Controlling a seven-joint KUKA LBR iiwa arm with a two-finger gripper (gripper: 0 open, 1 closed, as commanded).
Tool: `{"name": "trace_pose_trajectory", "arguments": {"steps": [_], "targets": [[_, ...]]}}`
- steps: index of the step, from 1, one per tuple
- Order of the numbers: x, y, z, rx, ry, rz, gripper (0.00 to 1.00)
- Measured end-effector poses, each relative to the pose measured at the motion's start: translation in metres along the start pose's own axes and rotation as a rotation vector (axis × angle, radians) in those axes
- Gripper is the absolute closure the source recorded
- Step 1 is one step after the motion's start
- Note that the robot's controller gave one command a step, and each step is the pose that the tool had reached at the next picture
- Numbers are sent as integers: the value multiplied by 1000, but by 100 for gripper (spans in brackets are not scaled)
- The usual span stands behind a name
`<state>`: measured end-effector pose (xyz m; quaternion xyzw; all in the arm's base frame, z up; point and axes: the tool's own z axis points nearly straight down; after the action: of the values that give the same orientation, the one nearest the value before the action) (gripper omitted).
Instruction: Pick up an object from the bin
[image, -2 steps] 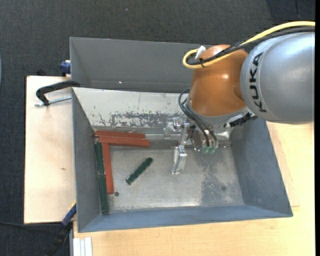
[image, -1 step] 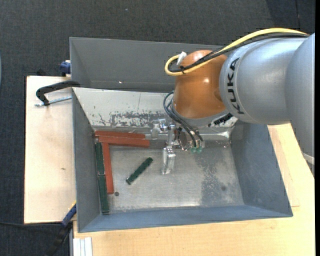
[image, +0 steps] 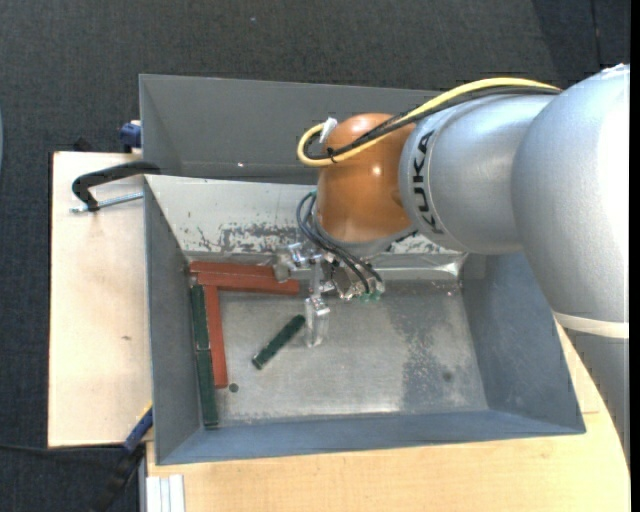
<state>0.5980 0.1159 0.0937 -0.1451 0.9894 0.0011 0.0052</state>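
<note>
the short dark green flat bar (image: 278, 343) slants down-left from the claw (image: 317, 330); whether the claw is spread, i cannot tell

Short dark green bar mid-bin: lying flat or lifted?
Lying flat: the short green bar rests diagonally on the bin floor, with the gripper beside its upper-right end.

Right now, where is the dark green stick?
In the camera view, the dark green stick lies slanted on the bin floor, left of centre, its upper end beside the gripper.
</note>
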Motion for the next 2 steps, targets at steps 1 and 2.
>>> {"name": "trace_pose_trajectory", "arguments": {"steps": [1,2], "targets": [[4,39,12,0,13,10,0],[37,45,22,-2,9,-282,100]]}}
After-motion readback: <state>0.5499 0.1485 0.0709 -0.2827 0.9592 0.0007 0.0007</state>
